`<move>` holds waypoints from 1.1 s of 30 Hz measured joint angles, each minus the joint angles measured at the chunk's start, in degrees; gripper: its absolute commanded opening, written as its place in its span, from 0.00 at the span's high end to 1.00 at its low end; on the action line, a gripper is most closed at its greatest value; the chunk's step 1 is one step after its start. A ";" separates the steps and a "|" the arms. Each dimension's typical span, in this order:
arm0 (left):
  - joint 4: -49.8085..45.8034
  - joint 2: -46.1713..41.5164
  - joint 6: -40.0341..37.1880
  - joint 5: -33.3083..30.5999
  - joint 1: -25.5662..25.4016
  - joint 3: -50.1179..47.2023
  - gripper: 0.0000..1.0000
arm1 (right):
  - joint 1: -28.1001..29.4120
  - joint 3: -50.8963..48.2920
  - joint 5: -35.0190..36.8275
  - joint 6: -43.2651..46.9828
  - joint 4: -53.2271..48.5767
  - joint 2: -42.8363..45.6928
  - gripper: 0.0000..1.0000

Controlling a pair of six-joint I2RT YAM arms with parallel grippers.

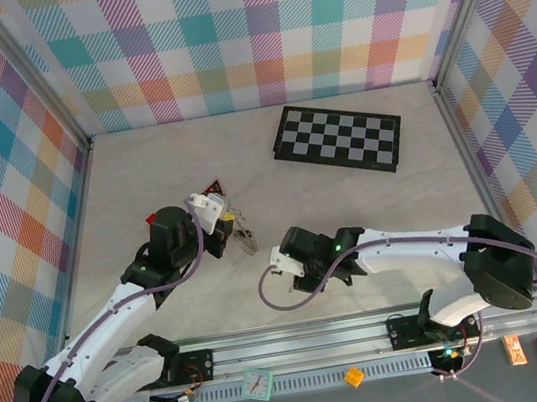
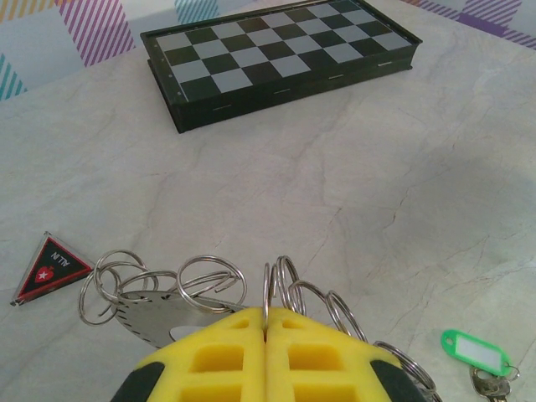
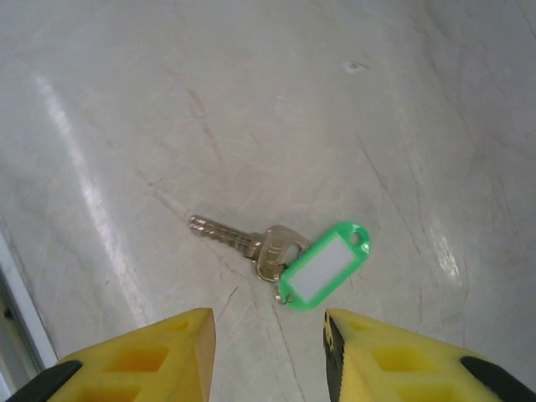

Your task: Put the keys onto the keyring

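Pale marbled table (image 1: 142,169), plaid walls. Low in the left wrist view, the left gripper (image 2: 266,327), pressed together, pinches a wire loop of the keyring (image 2: 146,316). The right gripper (image 3: 268,327) hangs spread over the green-tagged key (image 3: 270,249) at mid-frame; the flat key could skid when the fingers close. The chessboard case (image 2: 276,59) is shut, its contents hidden.

surface (image 1: 370,206) carrying: chessboard (image 1: 338,138) lying at 1 o'clock | red triangle tag (image 2: 52,266) lying at 10 o'clock | green-tagged key (image 3: 276,251) lying flat

Folded chessboard (image 1: 338,138) at the far side of pale table (image 1: 418,189), red triangle tag (image 2: 52,266) lying flat, plaid walls (image 1: 224,36)
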State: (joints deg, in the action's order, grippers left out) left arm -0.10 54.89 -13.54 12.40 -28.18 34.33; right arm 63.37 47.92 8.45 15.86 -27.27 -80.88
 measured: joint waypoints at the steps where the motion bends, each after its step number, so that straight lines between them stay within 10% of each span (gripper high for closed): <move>1: 0.00 0.00 0.00 -0.02 0.00 0.00 1.00 | 0.00 -0.83 -0.81 3.13 0.31 0.28 0.60; 33: -0.02 0.00 0.00 0.02 0.00 0.00 1.00 | -0.81 -3.04 4.00 18.08 8.04 -8.83 0.74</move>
State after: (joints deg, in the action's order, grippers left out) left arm -0.12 54.89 -13.54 12.43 -28.18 34.33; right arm 62.57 44.88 12.45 33.93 -19.22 -89.71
